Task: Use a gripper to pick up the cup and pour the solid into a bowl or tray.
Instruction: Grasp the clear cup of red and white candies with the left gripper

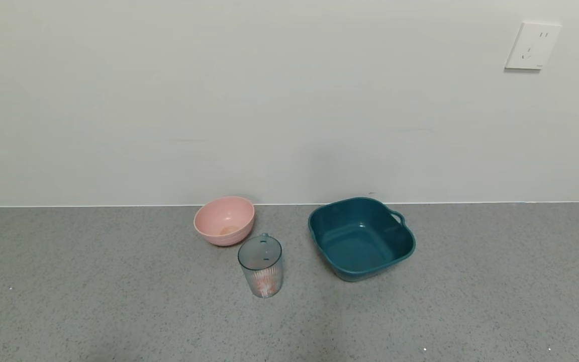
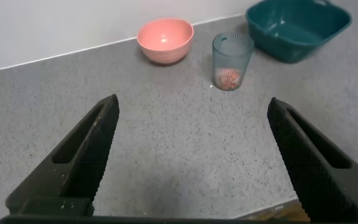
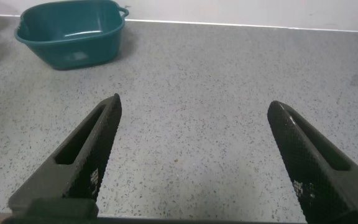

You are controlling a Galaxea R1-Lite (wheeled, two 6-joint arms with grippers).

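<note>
- Step in hand: start of approach. Nothing grasped; cup (image 1: 261,266) stands upright on the bench (image 1: 118,301), between the pink bowl (image 1: 224,220) and the basin (image 1: 361,237), closer to the bowl.
- Left claw (image 2: 191,162): jaws spread wide, empty, well above the bench, facing the cup from well back. Right claw (image 3: 194,162): also wide open and empty, basin off to one side of its view. Neither arm shows in the head view.
- Solid (image 2: 229,79): small orange-red and white pieces, a shallow heap at the cup bottom. Basin empty.
- Next move, judged: the left claw looks better lined up; advance, close on the cup wall mid-height, lift, carry over the basin, tip.
- Cup: clear blue-green plastic, vertical ribs, small handle on the far side. Ribs should aid grip; thin wall may flex.
- Basin: dark teal, rounded-square, glossy, side handle; wide mouth, easy target.
- Bench: grey speckled, matte.
</note>
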